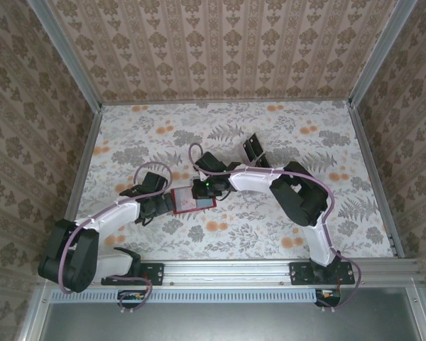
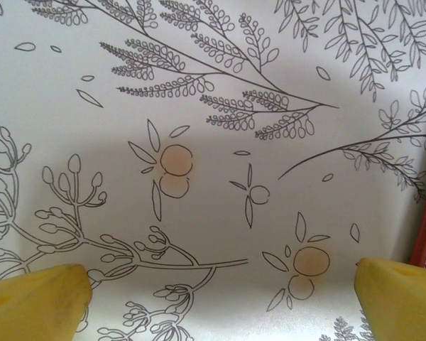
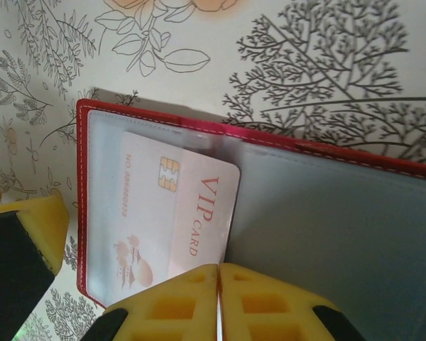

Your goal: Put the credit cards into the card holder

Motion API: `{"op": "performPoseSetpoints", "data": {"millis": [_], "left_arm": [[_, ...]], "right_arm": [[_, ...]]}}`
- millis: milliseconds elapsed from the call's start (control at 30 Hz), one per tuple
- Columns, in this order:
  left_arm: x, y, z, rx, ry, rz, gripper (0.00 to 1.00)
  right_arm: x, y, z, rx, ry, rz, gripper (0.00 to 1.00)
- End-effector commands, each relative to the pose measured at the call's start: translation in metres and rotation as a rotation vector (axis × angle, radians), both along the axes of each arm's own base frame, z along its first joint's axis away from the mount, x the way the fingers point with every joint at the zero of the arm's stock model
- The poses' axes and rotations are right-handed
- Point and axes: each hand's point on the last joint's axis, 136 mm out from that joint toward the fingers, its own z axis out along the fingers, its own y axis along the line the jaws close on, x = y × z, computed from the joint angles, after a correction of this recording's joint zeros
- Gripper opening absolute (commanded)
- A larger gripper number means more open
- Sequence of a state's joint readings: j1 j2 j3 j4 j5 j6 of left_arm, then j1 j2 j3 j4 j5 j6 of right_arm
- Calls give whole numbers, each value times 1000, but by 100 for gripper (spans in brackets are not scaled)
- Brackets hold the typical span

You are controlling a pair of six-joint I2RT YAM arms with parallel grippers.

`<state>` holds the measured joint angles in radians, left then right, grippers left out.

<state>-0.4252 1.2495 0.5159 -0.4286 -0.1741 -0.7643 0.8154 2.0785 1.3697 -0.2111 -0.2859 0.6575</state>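
Noted insertion under way: credit card (image 3: 177, 213) part-way into open card holder (image 3: 305, 148) on worktop (image 1: 291, 241), right hand (image 3: 219, 273) pressed together at its edge, left hand (image 2: 224, 284) spread beside; judged inward push needed to seat it.

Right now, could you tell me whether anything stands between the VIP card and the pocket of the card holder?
Nothing visible does. The VIP card lies against a pale pocket of the open red card holder, and the shut right gripper sits at the card's near edge with nothing between them. Its depth is unclear.
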Motion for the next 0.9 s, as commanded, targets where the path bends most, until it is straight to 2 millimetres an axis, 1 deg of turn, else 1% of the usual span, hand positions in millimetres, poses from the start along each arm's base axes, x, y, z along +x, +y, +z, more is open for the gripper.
{"op": "performPoseSetpoints", "data": {"millis": [0,633,867], "left_arm": [[-10,1,-15,-3,49,11,100],[-9,-3,-20,-16,56,1,100],[-7,-5,-19,-17,54,-2,100]], "right_arm": [[-4,4,-8,-24,21,17,11],[-9,34,-9,23,52,47,12],[-12,45,-3,52,55,68,12]]}}
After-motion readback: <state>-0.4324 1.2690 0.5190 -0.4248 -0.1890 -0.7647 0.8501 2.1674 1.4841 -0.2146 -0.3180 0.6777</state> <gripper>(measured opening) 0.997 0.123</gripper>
